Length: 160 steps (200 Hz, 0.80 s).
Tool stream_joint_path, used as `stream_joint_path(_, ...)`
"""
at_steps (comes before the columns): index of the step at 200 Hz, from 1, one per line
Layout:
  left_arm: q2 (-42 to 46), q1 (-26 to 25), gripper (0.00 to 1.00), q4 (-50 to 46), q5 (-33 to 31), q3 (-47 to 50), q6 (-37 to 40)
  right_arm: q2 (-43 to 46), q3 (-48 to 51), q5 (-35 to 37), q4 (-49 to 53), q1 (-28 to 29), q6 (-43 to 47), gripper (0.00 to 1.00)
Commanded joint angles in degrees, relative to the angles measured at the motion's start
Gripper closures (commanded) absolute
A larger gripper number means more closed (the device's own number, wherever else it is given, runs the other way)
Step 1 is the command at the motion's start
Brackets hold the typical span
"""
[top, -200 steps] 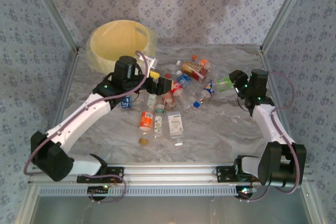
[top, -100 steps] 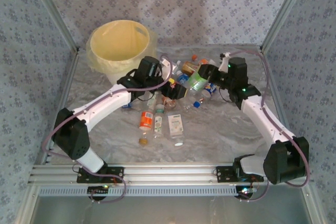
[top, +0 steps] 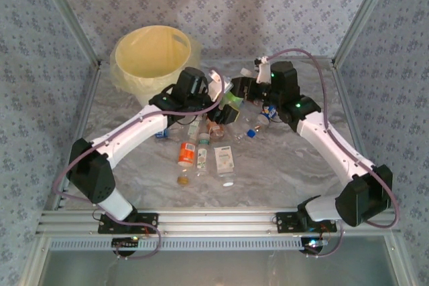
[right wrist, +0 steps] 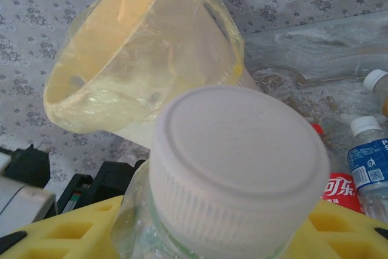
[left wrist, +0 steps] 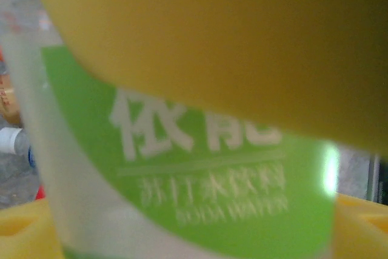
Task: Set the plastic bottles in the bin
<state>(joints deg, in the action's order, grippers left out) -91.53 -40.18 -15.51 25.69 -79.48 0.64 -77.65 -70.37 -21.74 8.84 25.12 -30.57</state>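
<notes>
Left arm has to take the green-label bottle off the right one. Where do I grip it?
Grip the labelled body of the green-label bottle, side-on across its width. The right gripper clamps it near the white cap, so the label band is the free, straight-walled part. The left gripper straddles it there.

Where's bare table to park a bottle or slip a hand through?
Bare: table between the white-label bottle and right arm; also the left strip between bin and left arm. Crowded: the bottle pile mid-table.
</notes>
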Motion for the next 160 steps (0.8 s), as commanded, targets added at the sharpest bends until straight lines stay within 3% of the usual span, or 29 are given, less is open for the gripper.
stream_joint_path(1, -0.95, -0.41, 0.29, 0.33, 0.37, -1.79, 1.06, -0.49, -2.66, -0.86, 0.38, 0.92, 0.31, 0.52)
stream_joint_path(46, -0.79, -0.19, 0.49, 2.20, 1.55, -0.06, -0.11, -0.92, -2.80, -1.82, -0.16, 0.97, -1.54, 0.45)
stream_joint_path(113, -0.06, 0.55, 0.51, 4.60, -2.25, 1.86, -2.29, 0.68, -0.22, -3.00, -4.73, 0.12, -3.05, 0.26)
stream_joint_path(160, 0.46, 1.76, 0.50, 4.34, -2.23, 2.62, -3.98, 5.49, 7.96, -6.88, -17.64, -3.30, -8.28, 0.18)
